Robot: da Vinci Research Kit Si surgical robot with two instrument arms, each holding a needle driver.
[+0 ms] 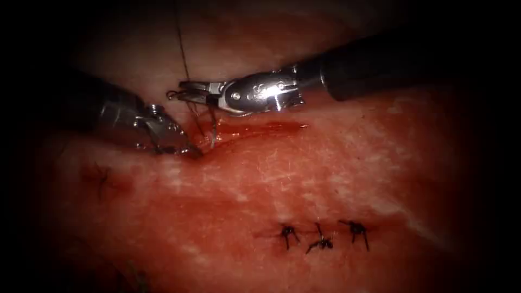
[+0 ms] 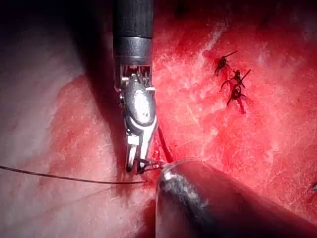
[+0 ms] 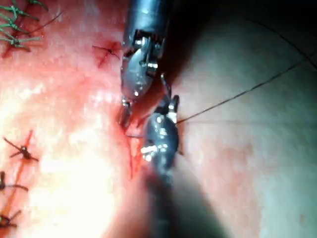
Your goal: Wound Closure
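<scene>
- As far as the endoscope view shows, the job is partly done: three dark knots [image 1: 320,239] sit in a row at about 5 o'clock on the tissue [image 1: 336,179]. One more knot [image 1: 101,179] sits at about 8 o'clock.
- The cut [image 1: 260,129] near the middle, a bit toward 11 o'clock, is still open. It has red fluid [image 1: 287,127] in it and no stitch across it that I can see, so I think this cut is what is left to close.
- The right tool [image 1: 187,92] comes in from 2 o'clock. Its jaws are almost closed, with just a thin gap. They seem to pinch a short, curled end of dark thread [image 1: 212,127].
- A strand of thread curves down toward 6 o'clock from those jaws. Its low end meets the left end of the cut. I cannot tell if it is in the tissue.
- The thread [image 1: 182,49] runs from that tool up toward 12 o'clock.
- The left tool [image 1: 187,151] comes in from 9 o'clock. Its tip touches the tissue at the left end of the cut, just beside that strand. I cannot tell if it grips anything.
</scene>
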